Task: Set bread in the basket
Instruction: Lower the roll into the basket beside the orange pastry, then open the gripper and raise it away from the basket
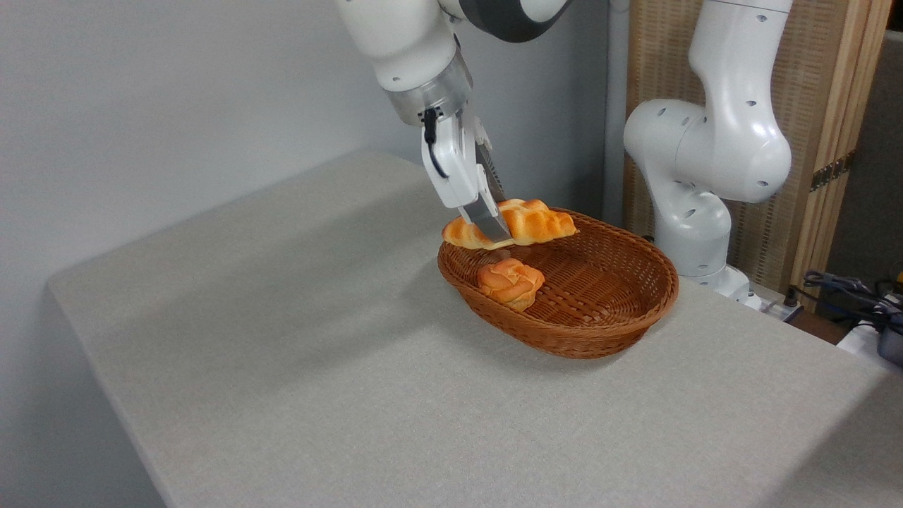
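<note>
The fixed camera shows the tool (494,229) opening around the bread (525,222), left of its middle, one finger in front of the loaf and the other behind it. The bread hangs roughly level, just above the far left rim of the basket (635,310), partly over the rim and partly over the inside; whether its left end touches the rim cannot be told. The basket sits near the far right corner of the surface (282,353), with a small knotted bun (509,282) lying inside against its near left wall.

To finish the step well, the loaf should probably be carried a little further toward the basket's middle, clear of the rim and of the bun, lowered close to the woven floor, and only then fully let go, so it neither tips out nor rolls off.
</note>
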Tool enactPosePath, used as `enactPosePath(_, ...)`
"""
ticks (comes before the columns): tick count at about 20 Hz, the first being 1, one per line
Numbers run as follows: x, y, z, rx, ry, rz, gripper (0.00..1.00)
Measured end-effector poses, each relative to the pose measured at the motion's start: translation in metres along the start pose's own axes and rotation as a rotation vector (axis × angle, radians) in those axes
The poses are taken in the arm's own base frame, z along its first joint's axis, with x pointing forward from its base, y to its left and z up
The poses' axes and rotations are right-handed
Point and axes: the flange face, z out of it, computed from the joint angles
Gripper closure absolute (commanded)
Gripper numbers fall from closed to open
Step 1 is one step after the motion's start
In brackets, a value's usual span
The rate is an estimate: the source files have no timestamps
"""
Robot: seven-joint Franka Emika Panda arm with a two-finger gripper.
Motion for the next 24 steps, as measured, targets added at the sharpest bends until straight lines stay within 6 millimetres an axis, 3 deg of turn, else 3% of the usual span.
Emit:
enactPosePath(11, 0.005, -0.001, 0.011, -0.024, -0.008, 0.058, 0.0)
enactPosePath(24, 0.004, -0.007, 0.01, 0.003, -0.002, 0.056, 0.0)
